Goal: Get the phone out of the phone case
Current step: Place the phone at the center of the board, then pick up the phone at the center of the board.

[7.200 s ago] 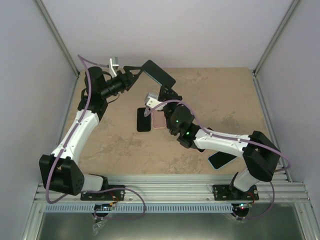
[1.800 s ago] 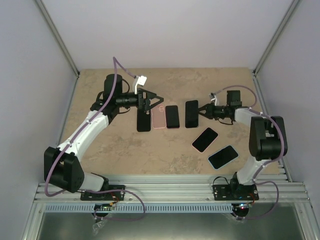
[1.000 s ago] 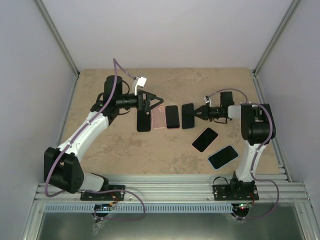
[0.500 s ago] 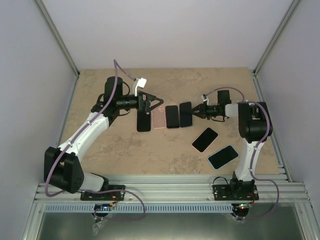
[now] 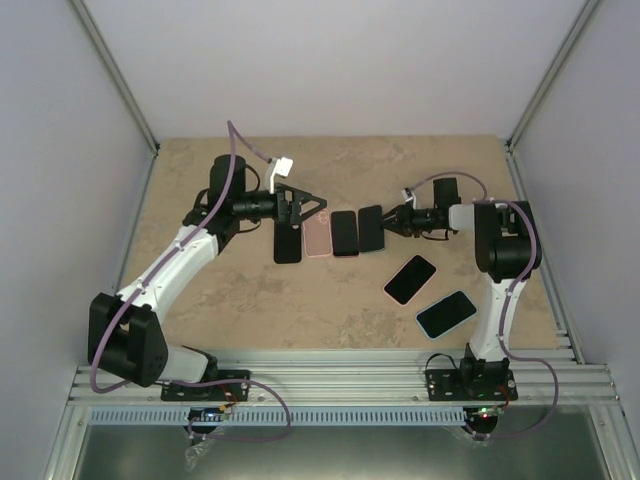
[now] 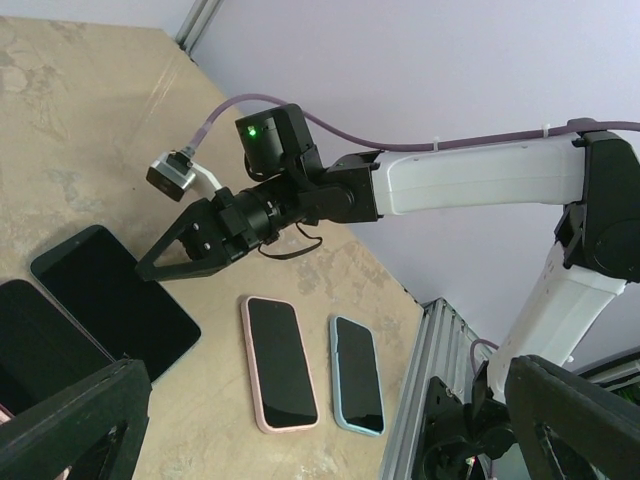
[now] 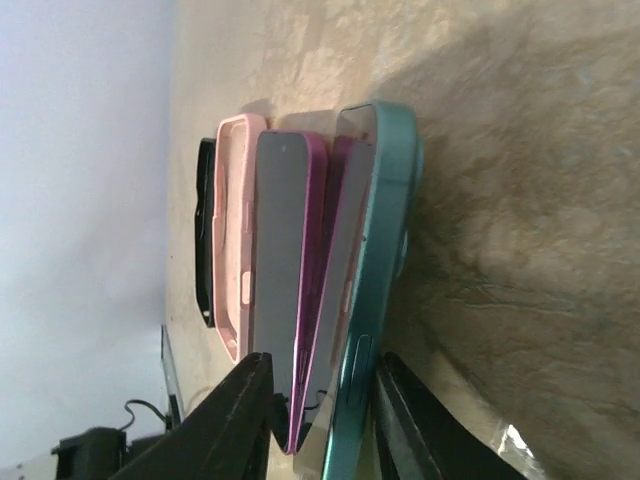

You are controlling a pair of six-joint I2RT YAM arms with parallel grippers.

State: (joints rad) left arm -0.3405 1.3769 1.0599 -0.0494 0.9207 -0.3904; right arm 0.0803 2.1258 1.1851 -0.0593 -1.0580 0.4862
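Observation:
Two bare phones lie side by side mid-table: a magenta-edged phone [image 5: 345,233] and a teal-edged phone [image 5: 371,229] that leans tilted against it. My right gripper [image 5: 393,218] is at the teal phone's [image 7: 375,250] right end, jaws slightly apart and loose around that end. Left of them lie an empty pink case [image 5: 318,236] and an empty black case [image 5: 287,243]. My left gripper [image 5: 305,208] hovers wide open above those cases, holding nothing. A phone in a pink case [image 5: 410,279] and a phone in a blue case [image 5: 445,313] lie nearer the front right.
The left wrist view shows the pink-cased phone [image 6: 280,375] and the blue-cased phone [image 6: 357,375] close to the metal rail [image 6: 430,400] at the table's near edge. Grey walls enclose the table on three sides.
My right gripper carried the teal phone left until it rests against the magenta phone, then its jaws loosened. The left arm has moved sideways and down, its gripper opening wider.

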